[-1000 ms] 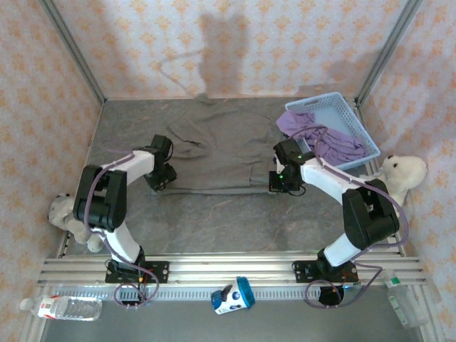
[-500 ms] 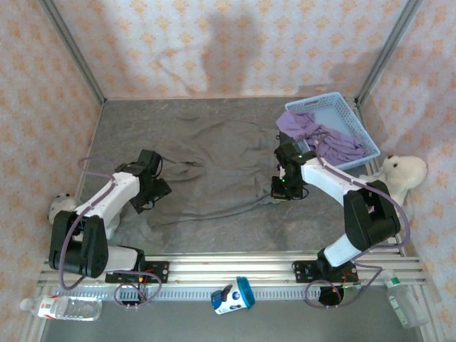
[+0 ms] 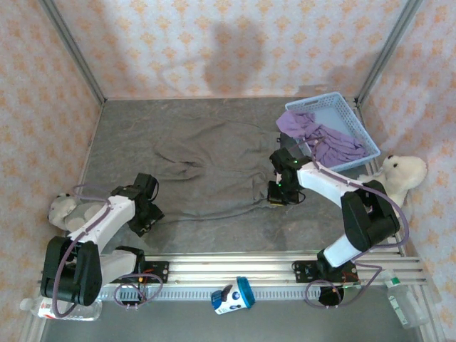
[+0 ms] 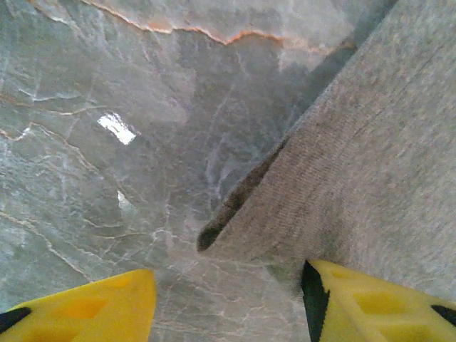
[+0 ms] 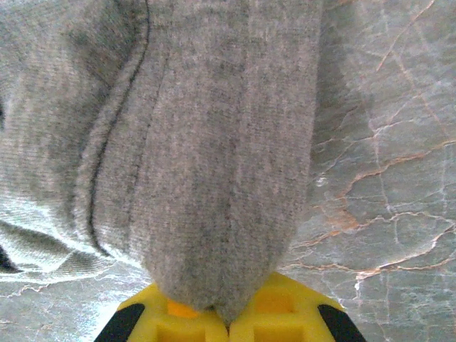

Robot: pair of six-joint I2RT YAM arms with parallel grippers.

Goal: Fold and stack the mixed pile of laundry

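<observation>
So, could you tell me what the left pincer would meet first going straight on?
Likely the grey garment's edge on the table, just ahead of the left pincer; depth is unclear.

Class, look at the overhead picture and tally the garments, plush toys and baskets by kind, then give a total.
Garments: 2, the grey garment and the purple T-shirt
Plush toys: 2, the plush toy on the left and the plush toy on the right
Baskets: 1, the blue basket
Total: 5
</observation>
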